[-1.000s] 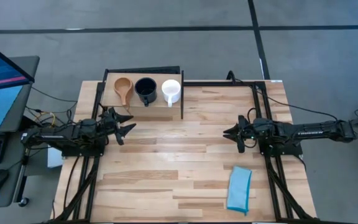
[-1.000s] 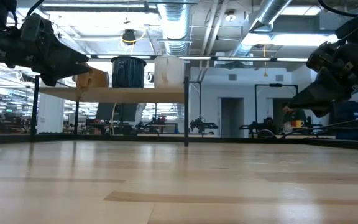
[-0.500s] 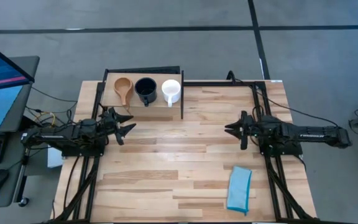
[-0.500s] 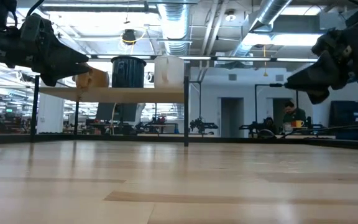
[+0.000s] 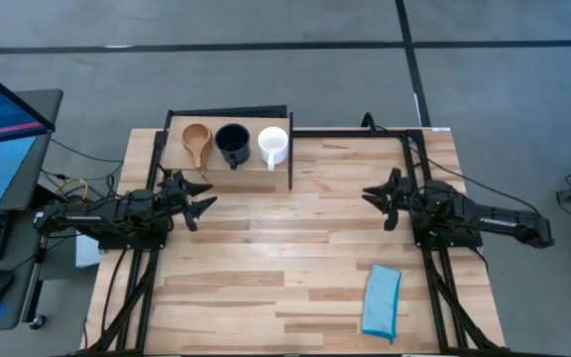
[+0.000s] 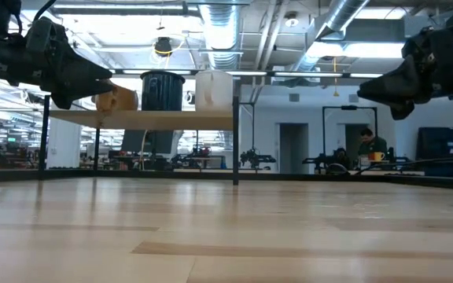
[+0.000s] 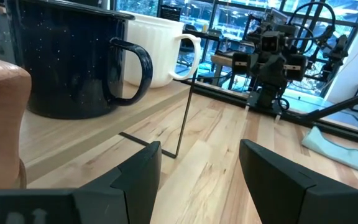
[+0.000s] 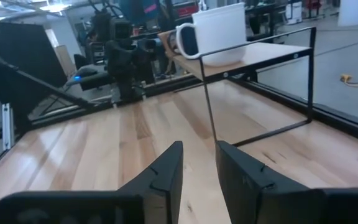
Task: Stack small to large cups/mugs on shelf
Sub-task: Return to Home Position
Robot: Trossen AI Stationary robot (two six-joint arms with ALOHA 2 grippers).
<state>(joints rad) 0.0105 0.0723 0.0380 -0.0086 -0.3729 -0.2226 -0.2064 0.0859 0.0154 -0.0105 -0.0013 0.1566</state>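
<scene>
Three cups: they stand in one row on the shelf (image 5: 253, 161), side by side, none set inside another.
Wooden cup (image 5: 196, 139): light brown with a matte grain, a rounded bowl and a long flat handle; it is at the row's end on the left arm's side.
Dark mug (image 5: 232, 142): navy, glossy and finely speckled, straight-walled with a looped handle; it is in the middle of the row.
White mug (image 5: 273, 142): smooth and faintly ribbed, at the other end beside the shelf's black upright.
Shelf: a pale wood board on a thin black metal frame, raised at the far left corner of the plank worktop (image 5: 285, 258).
Left gripper (image 5: 209, 195): held above the worktop just in front of the shelf, its dark angular fingers spread wide and empty.
Right gripper (image 8: 199, 144): above the worktop's right side, well apart from the shelf, its fingers parted by a narrow gap and holding nothing.
Cloth (image 5: 382, 300): light blue and soft, folded into a rectangle, lying flat near the worktop's right front.
</scene>
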